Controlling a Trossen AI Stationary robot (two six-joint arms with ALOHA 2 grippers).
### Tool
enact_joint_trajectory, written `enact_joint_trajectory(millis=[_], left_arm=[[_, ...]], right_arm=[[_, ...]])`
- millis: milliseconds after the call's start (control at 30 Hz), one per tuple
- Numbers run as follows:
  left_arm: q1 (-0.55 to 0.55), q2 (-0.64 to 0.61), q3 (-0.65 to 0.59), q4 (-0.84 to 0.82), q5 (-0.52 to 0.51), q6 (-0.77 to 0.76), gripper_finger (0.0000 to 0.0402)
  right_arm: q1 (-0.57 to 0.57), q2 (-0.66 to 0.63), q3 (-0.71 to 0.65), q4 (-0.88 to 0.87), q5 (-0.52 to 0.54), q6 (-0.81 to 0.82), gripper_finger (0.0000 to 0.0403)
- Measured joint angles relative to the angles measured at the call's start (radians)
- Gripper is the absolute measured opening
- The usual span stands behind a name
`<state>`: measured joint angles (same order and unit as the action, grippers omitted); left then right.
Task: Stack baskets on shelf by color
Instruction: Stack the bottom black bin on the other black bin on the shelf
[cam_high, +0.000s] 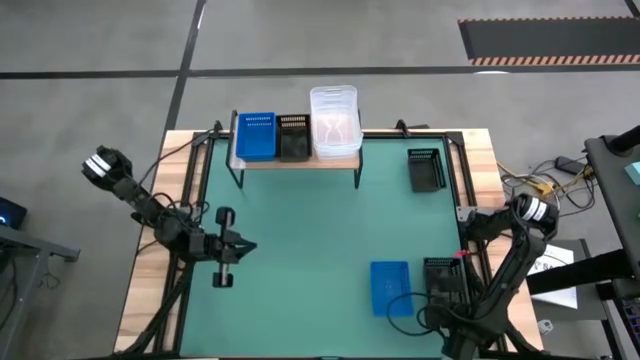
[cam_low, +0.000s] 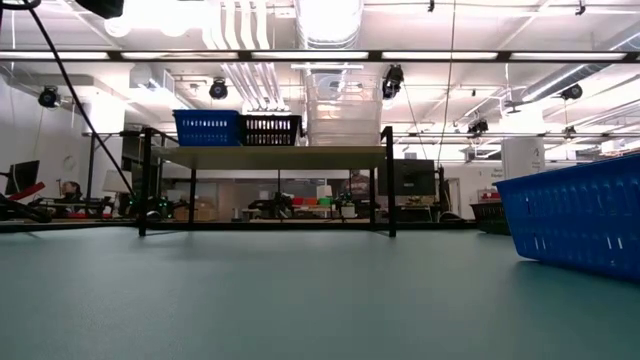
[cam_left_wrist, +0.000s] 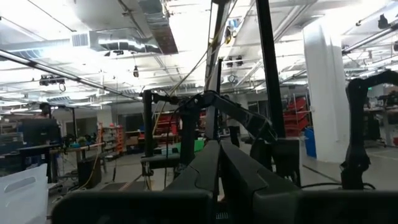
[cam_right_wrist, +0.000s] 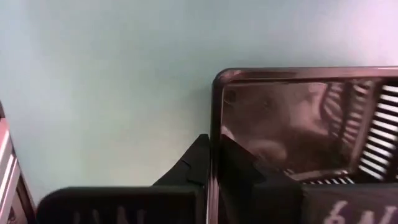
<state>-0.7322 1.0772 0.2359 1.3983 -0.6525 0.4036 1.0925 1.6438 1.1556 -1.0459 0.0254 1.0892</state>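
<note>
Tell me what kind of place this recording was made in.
Most likely a robotics lab or workshop in an industrial-style hall. The low view shows exposed ceiling ducts and strip lights, with workbenches behind the green-matted table. Beside the table lie loose cables on a bare concrete floor.

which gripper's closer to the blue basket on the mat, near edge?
Right. The right gripper is shut on the rim of the black basket beside the blue basket. The left gripper is shut, holding nothing, across the mat toward the left side.
</note>
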Motion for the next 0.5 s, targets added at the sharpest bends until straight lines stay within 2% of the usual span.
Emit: enact_joint_trajectory(millis=[133,233,400,500], left_arm=[[0.000,0.018,-0.001,-0.001,0.000,0.002,0.0000],[0.000,0.023,-0.002,-0.001,0.000,0.002,0.0000],[0.000,0.024,-0.002,-0.001,0.000,0.002,0.0000],[0.000,0.029,-0.006,-0.001,0.001,0.002,0.0000]], right_arm=[[-0.015,-0.033,0.041,-0.055,0.000,0.036,0.0011],[-0.031,-0.055,0.113,-0.176,0.015,0.068,0.0010],[-0.062,-0.058,0.292,-0.514,0.117,0.079,0.0010],[-0.095,-0.088,0.361,-0.507,0.229,-0.003,0.0009]])
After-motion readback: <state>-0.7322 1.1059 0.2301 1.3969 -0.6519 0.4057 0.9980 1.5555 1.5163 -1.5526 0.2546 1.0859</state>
